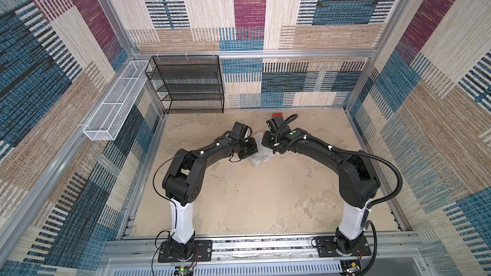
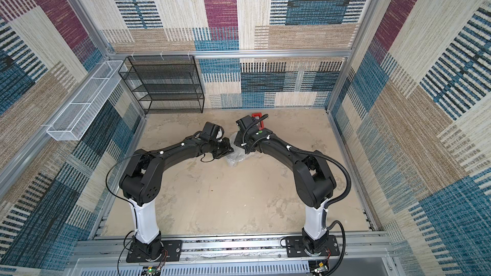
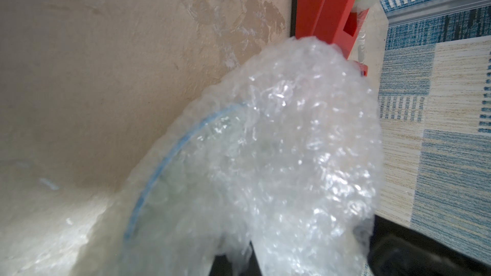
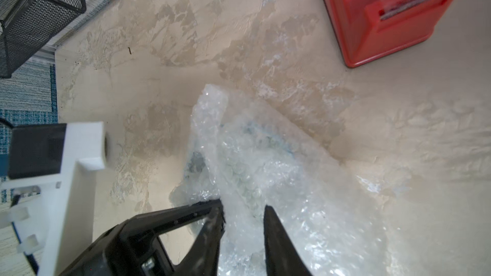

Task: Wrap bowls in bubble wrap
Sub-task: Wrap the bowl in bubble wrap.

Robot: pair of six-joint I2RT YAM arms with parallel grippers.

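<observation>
Beige table: left hand clamps soft bubble wrap, right hand apart astride it; bowl likely fragile, pinch wrap only.

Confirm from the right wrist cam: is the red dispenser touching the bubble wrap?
No, in that view a stretch of bare table lies between the red dispenser and the bubble wrap.

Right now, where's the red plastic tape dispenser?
The red plastic tape dispenser sits far back on the table, just behind the right gripper, in both top views.
</observation>
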